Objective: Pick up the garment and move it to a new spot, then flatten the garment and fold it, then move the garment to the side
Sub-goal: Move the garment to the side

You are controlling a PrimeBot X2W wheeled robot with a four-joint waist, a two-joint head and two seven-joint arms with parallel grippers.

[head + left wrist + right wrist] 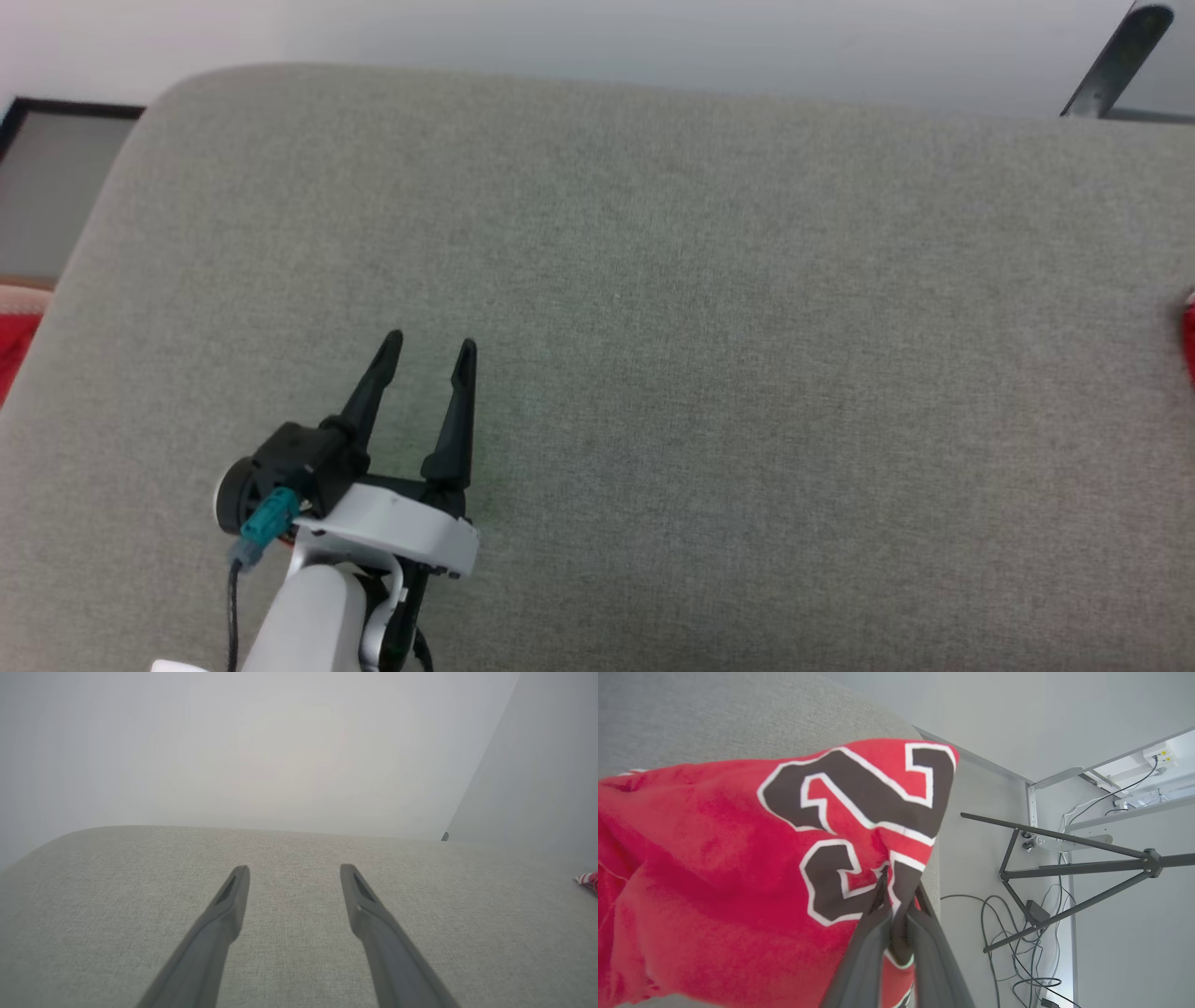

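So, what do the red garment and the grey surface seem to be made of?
The garment: soft knit cloth, perhaps cotton or polyester; matte, slightly fuzzy, bunching into folds. The grey surface: woven upholstery fabric, matte, fine visible weave, rounded corner, probably padded.

Garment (714, 858) soft cloth; cushion (747, 327) matt w/ coarse weave

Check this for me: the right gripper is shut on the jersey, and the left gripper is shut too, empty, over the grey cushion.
One thing is wrong: the left gripper is open, not shut. The left wrist view shows its fingers spread wide apart. The rest holds: it is empty over the grey cushion, and the right gripper is shut on the jersey.
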